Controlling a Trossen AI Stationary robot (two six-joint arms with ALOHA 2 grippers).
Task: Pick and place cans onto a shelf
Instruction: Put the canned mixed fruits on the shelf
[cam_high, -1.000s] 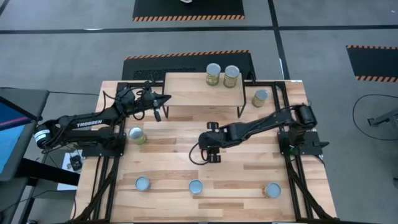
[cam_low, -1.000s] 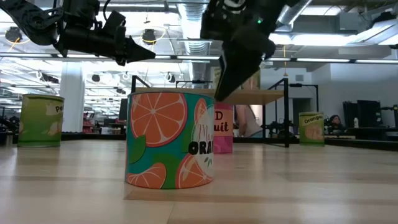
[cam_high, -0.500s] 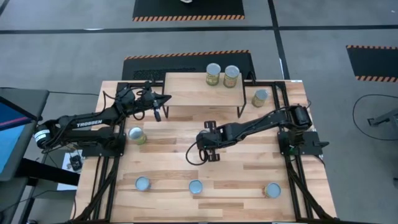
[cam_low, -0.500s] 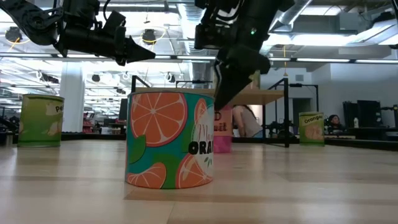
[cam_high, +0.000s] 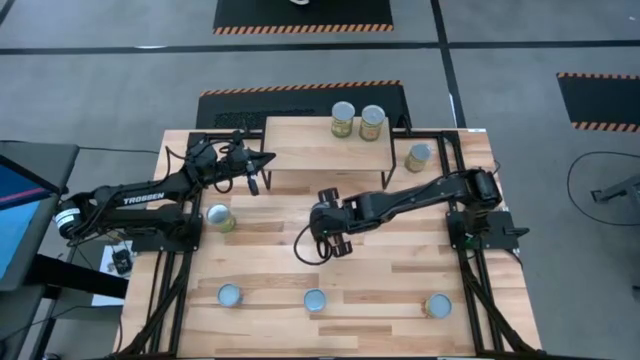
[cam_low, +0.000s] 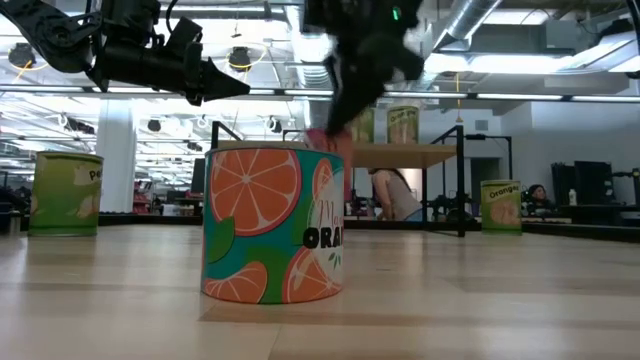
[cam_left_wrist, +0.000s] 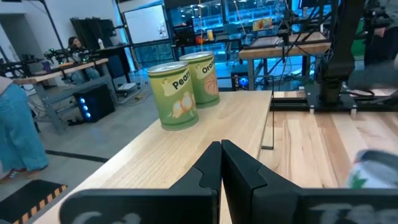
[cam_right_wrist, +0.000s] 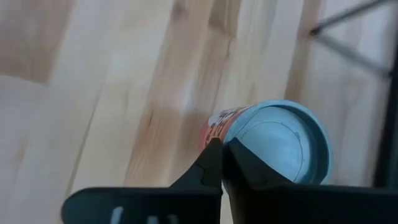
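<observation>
Two tall green-labelled tins with silvery-blue lids (cam_high: 357, 119) stand side by side at the upper right of the small light-wood shelf on black legs (cam_high: 300, 150). That leaves five cans spread over the plank desk (cam_high: 400, 270). One tin (cam_high: 418, 157) is just right of the shelf, one (cam_high: 220, 217) is at the left, and three are in a row along the bottom of the high view.

The right claw (cam_high: 325, 238) hangs over the middle of the desk, below the shelf. In its wrist view the two dark fingers are clenched tip to tip, right at the rim of a short red-labelled can with a pale blue lid (cam_right_wrist: 273, 146). That can looks tilted rather than upright. I cannot tell whether the tips nip its rim or merely touch it. The left claw (cam_high: 266, 158) waits clenched and empty beside the shelf's left edge.

I judge these tins to be rigid, fairly light and slick-walled, with rolled rims, so they should not crush. They will skid or topple if pushed off-centre, though, and a tipped one may roll. The sound hold is across the round wall, jaws spread wider than the can and closing at mid-height on opposite sides. A pinch on the lid's edge would probably slip.
</observation>
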